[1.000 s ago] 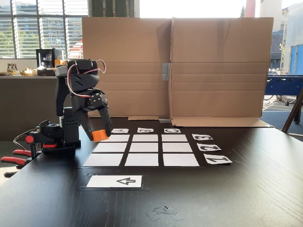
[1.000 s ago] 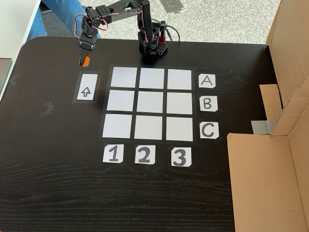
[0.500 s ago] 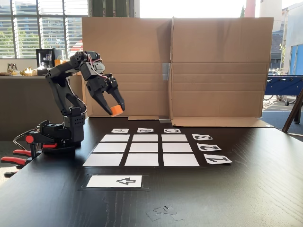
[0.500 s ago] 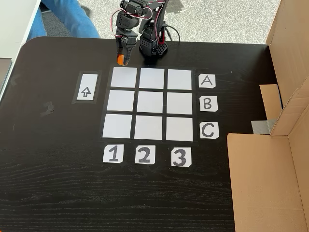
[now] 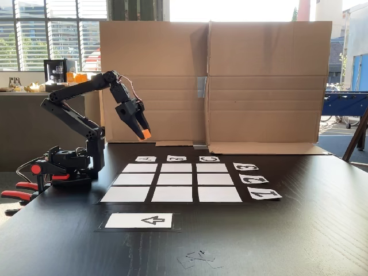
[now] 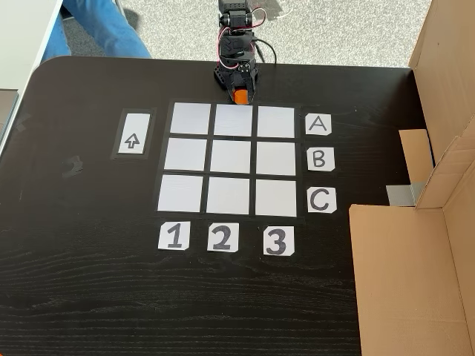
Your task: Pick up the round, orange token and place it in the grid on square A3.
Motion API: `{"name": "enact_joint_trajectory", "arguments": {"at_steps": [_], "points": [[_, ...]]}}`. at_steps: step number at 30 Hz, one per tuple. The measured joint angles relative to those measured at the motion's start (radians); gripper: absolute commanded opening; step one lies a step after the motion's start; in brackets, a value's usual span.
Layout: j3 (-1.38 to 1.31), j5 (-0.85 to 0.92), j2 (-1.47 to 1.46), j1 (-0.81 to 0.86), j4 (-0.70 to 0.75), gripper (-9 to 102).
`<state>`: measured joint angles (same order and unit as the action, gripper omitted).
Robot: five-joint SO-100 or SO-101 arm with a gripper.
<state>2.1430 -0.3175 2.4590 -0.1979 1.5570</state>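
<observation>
One token (image 5: 146,134) clamped in the closed jaws, held above the table; one grid (image 6: 228,159), nine cells, all bare

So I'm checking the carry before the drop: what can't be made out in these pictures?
- Exactly how high the token hangs: the low fixed view shows height only roughly.
- Which cell of the grid it is bound for: neither fixed view shows the goal.
- How hard the pincer presses: force doesn't show in either fixed view.
- The person's leg: cut by the top edge.
</observation>
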Motion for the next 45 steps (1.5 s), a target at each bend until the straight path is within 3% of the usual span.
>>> {"name": "enact_joint_trajectory", "arguments": {"at_steps": [14, 29, 45], "points": [[0.215, 0.006, 0.058, -0.321, -0.080, 0], [0.422, -0.034, 0.020, -0.402, -0.336, 0], [0.506, -0.034, -0.064, -0.431, -0.442, 0]]}}
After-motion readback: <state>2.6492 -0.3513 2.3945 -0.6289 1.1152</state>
